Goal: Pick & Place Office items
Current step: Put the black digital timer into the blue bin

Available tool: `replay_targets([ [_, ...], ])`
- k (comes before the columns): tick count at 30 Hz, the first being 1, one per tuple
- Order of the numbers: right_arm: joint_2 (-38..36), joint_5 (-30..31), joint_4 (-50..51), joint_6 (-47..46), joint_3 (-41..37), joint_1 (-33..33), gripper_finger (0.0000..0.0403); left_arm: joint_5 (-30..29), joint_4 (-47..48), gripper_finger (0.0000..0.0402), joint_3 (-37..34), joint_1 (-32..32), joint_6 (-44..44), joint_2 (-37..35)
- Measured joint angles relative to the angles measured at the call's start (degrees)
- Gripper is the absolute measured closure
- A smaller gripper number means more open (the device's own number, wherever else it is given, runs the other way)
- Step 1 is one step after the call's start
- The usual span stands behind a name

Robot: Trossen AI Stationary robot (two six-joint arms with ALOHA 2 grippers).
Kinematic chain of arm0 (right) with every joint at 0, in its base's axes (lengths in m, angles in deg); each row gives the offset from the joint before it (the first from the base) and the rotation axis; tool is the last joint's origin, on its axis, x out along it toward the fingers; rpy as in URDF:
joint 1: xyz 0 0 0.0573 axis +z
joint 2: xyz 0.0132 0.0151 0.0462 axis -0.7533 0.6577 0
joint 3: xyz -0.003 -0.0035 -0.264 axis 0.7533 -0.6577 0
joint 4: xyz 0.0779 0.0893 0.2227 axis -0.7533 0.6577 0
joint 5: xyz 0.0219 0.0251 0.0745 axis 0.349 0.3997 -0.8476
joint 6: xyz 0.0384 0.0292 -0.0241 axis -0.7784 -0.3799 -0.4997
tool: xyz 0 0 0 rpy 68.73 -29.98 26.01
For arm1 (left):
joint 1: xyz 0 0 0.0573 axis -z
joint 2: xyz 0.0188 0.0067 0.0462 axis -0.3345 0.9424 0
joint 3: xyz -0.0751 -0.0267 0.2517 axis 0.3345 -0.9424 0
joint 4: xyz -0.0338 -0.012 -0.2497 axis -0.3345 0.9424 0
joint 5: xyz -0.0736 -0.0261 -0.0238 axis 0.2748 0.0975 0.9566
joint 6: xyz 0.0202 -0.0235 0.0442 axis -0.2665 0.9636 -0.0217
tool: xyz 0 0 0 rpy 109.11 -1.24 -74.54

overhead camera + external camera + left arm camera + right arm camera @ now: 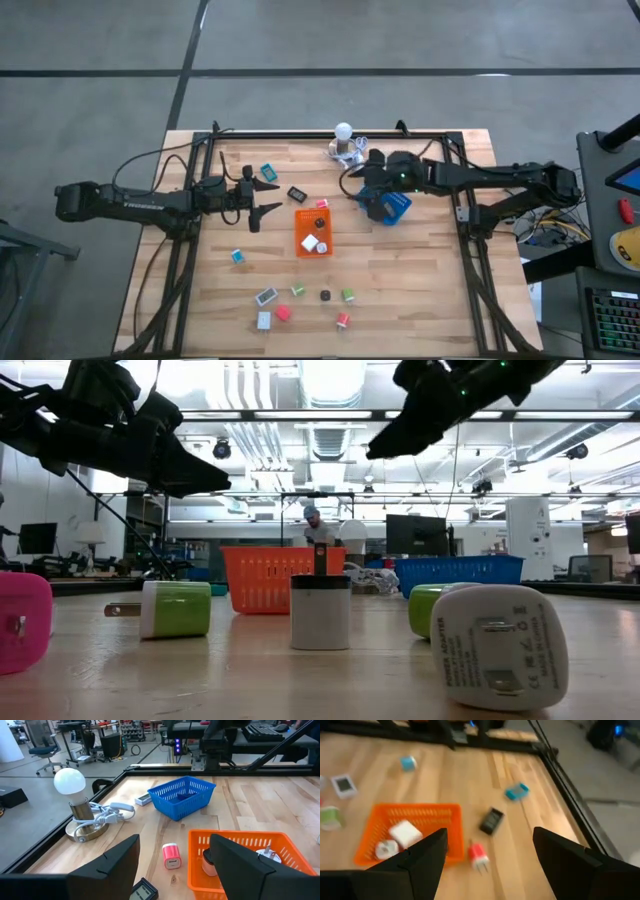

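Small office items lie scattered on the wooden table: a teal piece (268, 171), a black one (297, 193), a red plug (322, 204) (477, 856) and several more near the front edge (297, 290). White pieces (314, 242) sit in the orange tray (303, 218). My left gripper (266, 199) (175, 842) hovers open at the tray's left, above the table. My right gripper (362, 203) (490, 835) hangs open and holds nothing, raised high beside the blue tray (400, 205), right of the orange one.
A round-bulbed lamp with its white cable (345, 135) (80, 805) stands at the far edge, beside the blue tray (181, 797). A black frame (470, 250) runs around the tabletop. Bare wood lies between the orange tray and the front items.
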Motion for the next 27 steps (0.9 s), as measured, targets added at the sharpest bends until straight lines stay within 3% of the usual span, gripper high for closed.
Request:
replay_targets([
  [4, 0.27, 0.14, -9.43, -0.85, -4.19, 4.12, 0.0117, 0.00, 0.02, 0.0154, 0.01, 0.02, 0.48, 0.01],
  [10, 0.99, 5.00, -20.61, -1.66, -9.79, 11.43, 0.0128, 0.00, 1.68, 0.0154, 0.36, 0.04, 2.16, 1.75],
  [19, 1.01, 13.70, -29.14, -4.44, -16.31, 20.30, 0.0139, 0.04, 9.35, 0.0154, 8.58, 0.50, 1.23, 11.29],
  [27, 1.01, 15.71, -37.14, -4.19, -20.44, 23.67, 0.0148, 0.08, 9.32, 0.0154, 12.33, 0.55, -1.08, 17.84],
])
